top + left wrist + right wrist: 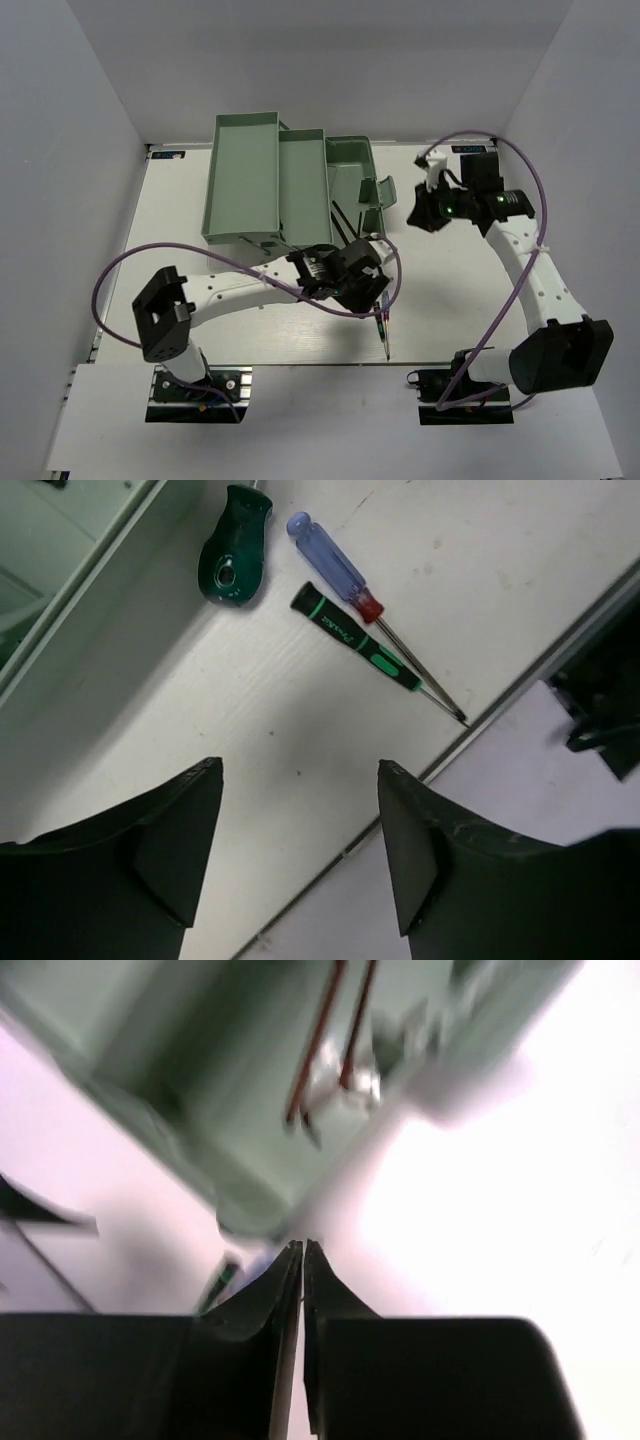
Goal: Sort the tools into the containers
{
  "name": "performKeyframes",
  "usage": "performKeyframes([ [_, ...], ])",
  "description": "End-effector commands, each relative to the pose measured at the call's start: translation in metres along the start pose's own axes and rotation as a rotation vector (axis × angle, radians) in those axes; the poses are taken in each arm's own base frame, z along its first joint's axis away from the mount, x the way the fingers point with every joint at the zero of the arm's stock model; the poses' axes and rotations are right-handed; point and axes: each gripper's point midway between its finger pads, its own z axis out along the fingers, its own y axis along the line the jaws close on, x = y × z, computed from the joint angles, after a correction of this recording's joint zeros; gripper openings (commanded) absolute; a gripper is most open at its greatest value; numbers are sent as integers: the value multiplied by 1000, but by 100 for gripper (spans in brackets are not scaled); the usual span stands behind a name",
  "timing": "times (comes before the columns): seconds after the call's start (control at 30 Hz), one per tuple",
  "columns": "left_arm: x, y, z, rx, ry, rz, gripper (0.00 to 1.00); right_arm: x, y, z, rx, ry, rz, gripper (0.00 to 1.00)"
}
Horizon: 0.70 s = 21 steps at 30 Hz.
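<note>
"Which arm was closer to the screwdrivers?"

"The left. The left gripper point(298, 770) hung over the white table point(300, 710), fingers wide apart, nothing between them. The slim dark green screwdriver point(355, 640) lay just ahead of it, the blue screwdriver point(330, 555) alongside, and the stubby green screwdriver point(235, 550) beyond, beside the toolbox point(245, 180)."

"Which way did they lie?"

"The two slim ones were nearly parallel, handles toward the box, tips at the table's near edge. I'd say the fingers needed to close across that line."

"And the right arm?"

"The right gripper point(302, 1250) was pressed together on nothing I could see, off by the box's right side. Its view was blurred. Plain white walls point(80, 120) stood all around."
</note>
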Motion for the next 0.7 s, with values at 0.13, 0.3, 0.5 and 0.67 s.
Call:
performKeyframes([
  [0.13, -30, -1, 24, -116, -74, 146, 74, 72, -9, -21, 35, 95, -42, 33],
  [0.3, -26, 9, 48, -173, -47, 209, 74, 80, -8, -23, 20, 87, 26, 35],
  [0.5, -27, 10, 65, -186, -45, 243, 74, 83, -10, -27, 10, 79, 80, 36],
  [0.67, -40, 8, 74, -178, -67, 240, 74, 91, -6, -28, -1, 79, 119, 37],
])
